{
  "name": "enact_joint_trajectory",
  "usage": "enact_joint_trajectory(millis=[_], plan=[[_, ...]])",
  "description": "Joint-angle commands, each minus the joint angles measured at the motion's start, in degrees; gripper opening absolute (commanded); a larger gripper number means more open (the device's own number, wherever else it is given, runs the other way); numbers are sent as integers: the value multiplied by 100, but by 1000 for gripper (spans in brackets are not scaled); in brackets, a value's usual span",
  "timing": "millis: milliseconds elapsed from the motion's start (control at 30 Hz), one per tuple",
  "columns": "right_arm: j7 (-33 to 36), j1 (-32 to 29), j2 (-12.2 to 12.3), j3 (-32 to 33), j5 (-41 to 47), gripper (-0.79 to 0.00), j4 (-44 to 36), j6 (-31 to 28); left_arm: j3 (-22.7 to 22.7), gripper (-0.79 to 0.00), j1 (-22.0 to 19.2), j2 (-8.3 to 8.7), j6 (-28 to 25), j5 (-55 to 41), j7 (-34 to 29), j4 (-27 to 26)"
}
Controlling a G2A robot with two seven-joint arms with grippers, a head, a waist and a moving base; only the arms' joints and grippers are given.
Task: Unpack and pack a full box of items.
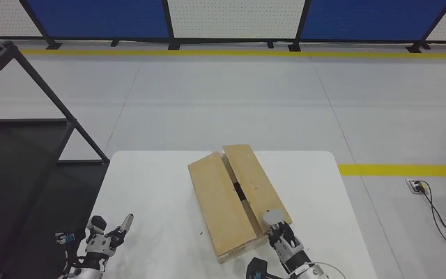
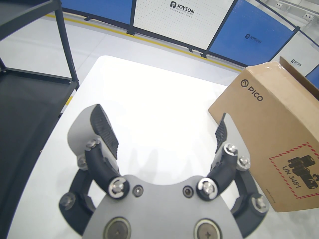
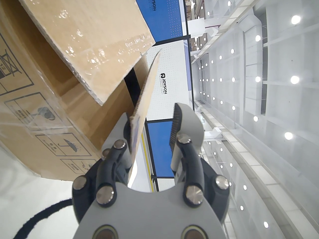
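Though unclamped, flap [image 3: 146,85] within right pincer [image 3: 153,115]

A cardboard box [image 1: 233,199] lies askew on the white table [image 1: 153,188], its two top flaps almost meeting. The right gripper [image 1: 277,223] sits at its near corner. The left gripper [image 1: 113,223], fingers spread, is well apart from it.

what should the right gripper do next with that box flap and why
Probably close the right gripper on the flap and lift it. The flap's edge sits between the open fingers, not yet pinched, and the cardboard box has its top nearly shut, with only a narrow gap.
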Motion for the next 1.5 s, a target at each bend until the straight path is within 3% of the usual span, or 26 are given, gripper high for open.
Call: enact_joint_trajectory(millis=[0, 267, 867, 1300, 1467], plan=[[-8, 10, -5, -4, -10, -785, 32, -1, 0, 0, 0, 0, 0, 0, 0, 0], [-398, -12, 9, 68, -14, -785, 100, -44, 0, 0, 0, 0, 0, 0, 0, 0], [-2628, -186, 184, 656, 612, -785, 124, -368, 0, 0, 0, 0, 0, 0, 0, 0], [-2673, -176, 191, 693, 725, -785, 117, -402, 0, 0, 0, 0, 0, 0, 0, 0], [-3467, -35, 225, 639, 911, -785, 267, -446, 0, 0, 0, 0, 0, 0, 0, 0]])
